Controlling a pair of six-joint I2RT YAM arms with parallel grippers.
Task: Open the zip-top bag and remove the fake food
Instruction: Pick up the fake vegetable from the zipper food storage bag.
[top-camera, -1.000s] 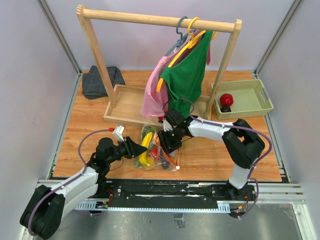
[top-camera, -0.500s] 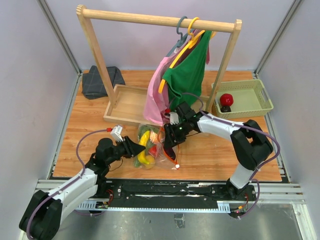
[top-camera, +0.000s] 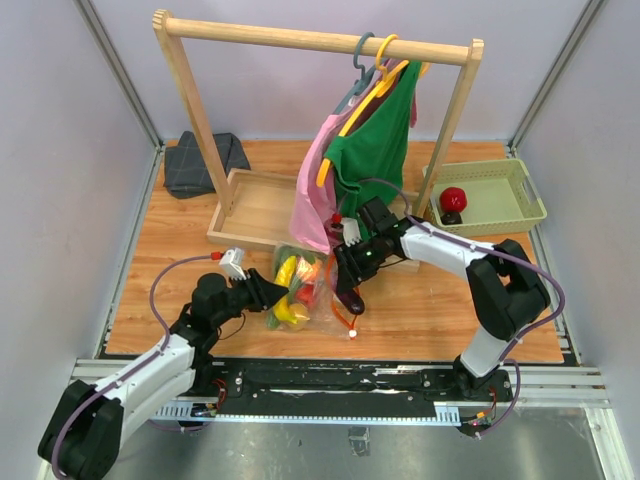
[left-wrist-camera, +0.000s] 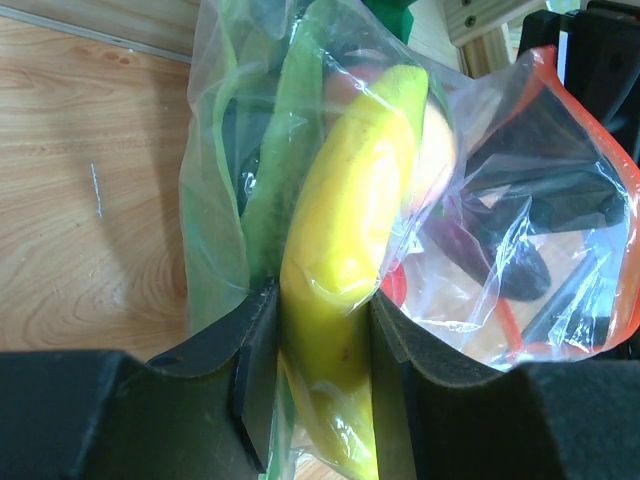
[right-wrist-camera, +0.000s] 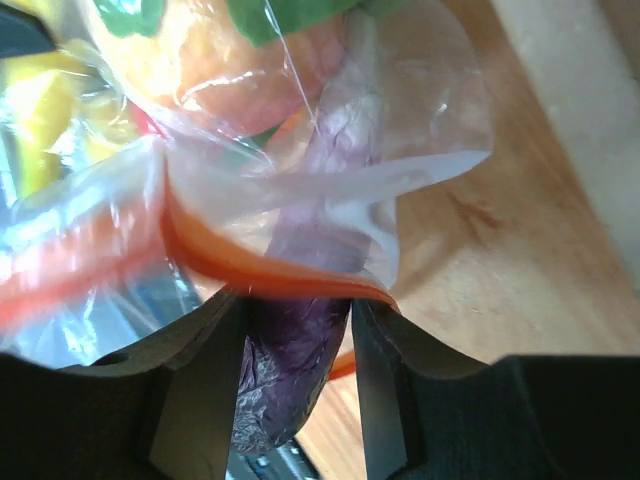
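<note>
Clear zip-top bag (top-camera: 312, 300), mouth open at its right side, with the fake food (top-camera: 289, 273) inside.
It is crumpled on the worktop (top-camera: 430, 310), near the middle. The orange-red zip strip (right-wrist-camera: 250, 272) curves across the mouth. A yellow banana (left-wrist-camera: 345, 250) stands upright beside long green leafy pieces (left-wrist-camera: 272, 170), a peach (left-wrist-camera: 437, 150) is behind it, and a purple eggplant (right-wrist-camera: 300, 340) is at the mouth.

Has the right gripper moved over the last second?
Yes. The right gripper, clamping the purple eggplant, has shifted back, toward the wooden rack.
</note>
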